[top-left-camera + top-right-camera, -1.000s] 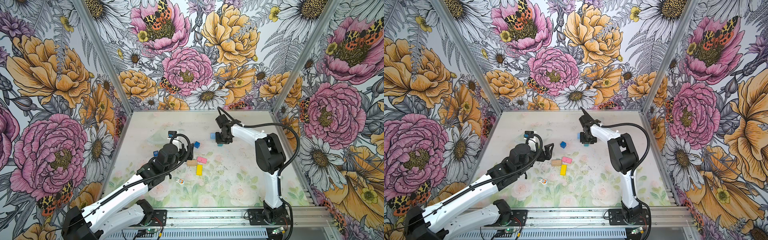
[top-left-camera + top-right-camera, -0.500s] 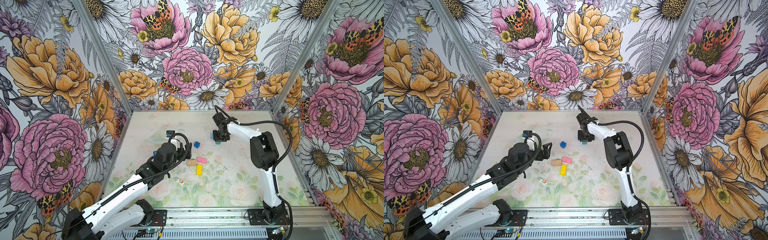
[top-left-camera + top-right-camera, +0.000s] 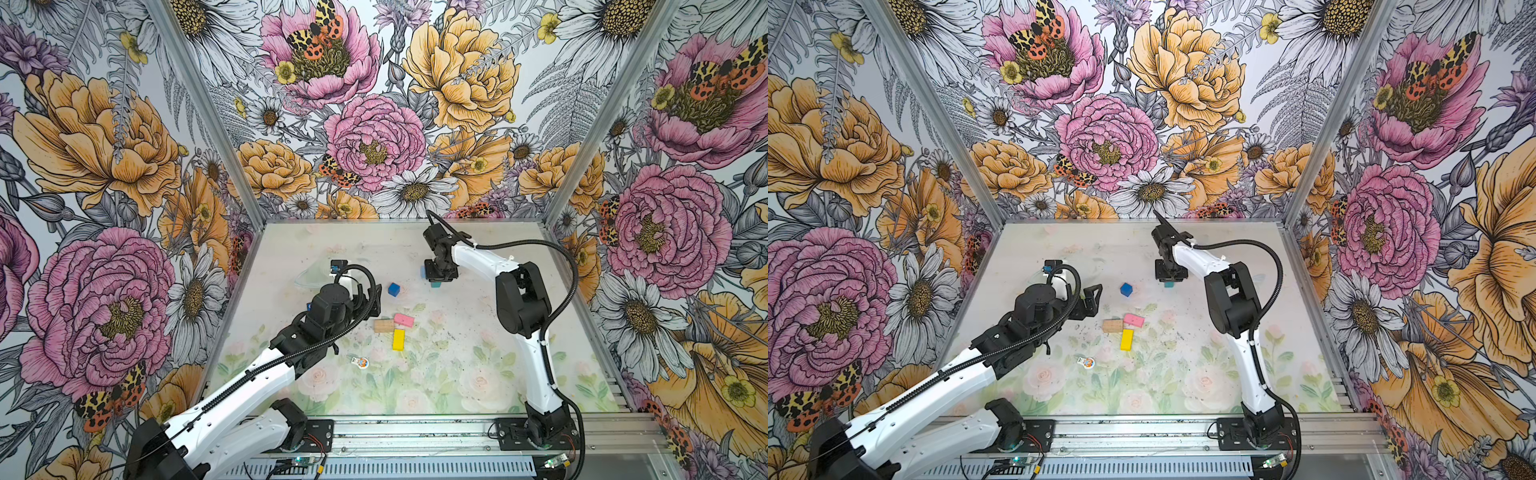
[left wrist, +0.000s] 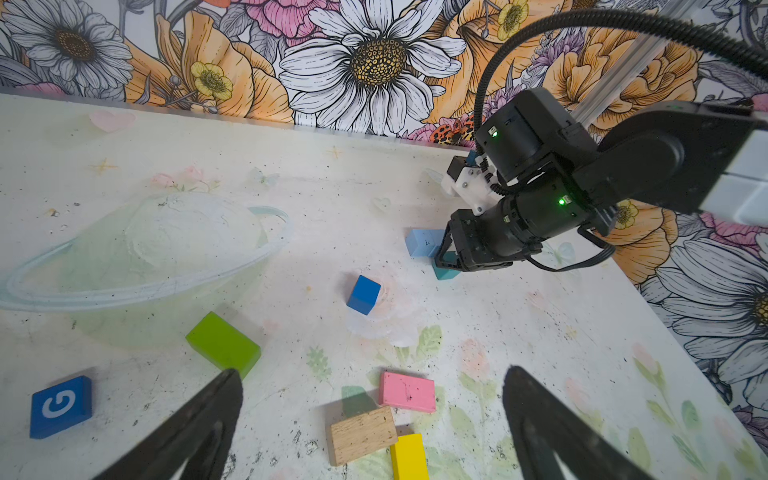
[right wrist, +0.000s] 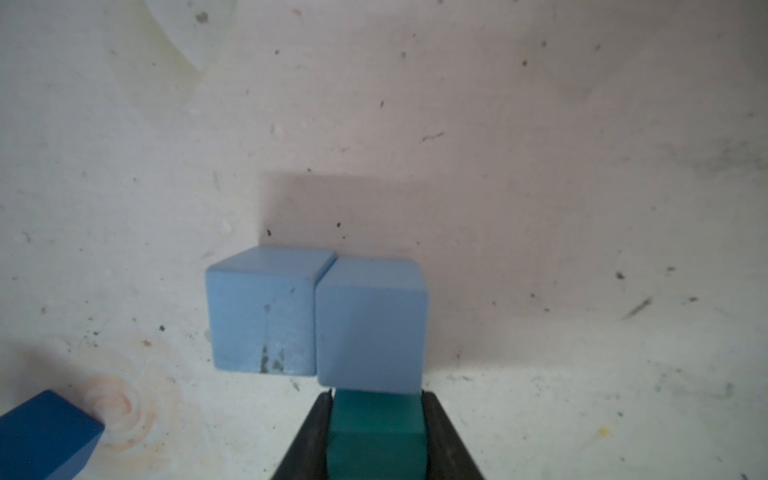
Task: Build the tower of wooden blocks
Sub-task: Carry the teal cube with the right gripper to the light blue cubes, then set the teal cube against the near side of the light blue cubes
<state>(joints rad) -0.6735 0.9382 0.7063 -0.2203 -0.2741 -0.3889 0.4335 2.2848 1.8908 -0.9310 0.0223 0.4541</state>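
The table (image 3: 478,374) carries blue cubes (image 4: 364,294), green (image 4: 223,344), pink (image 3: 404,319), wood (image 3: 383,325), yellow (image 3: 398,339) bricks and a sticker (image 3: 360,362).

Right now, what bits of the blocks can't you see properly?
- Teal cube: right wrist view, sides hidden by the right gripper fingers, bottom cut off by the edge.
- Light blue cubes: top views, mostly hidden behind that gripper.
- Green brick: top views, hidden by the left arm.
- Yellow brick: left wrist view, cut off.
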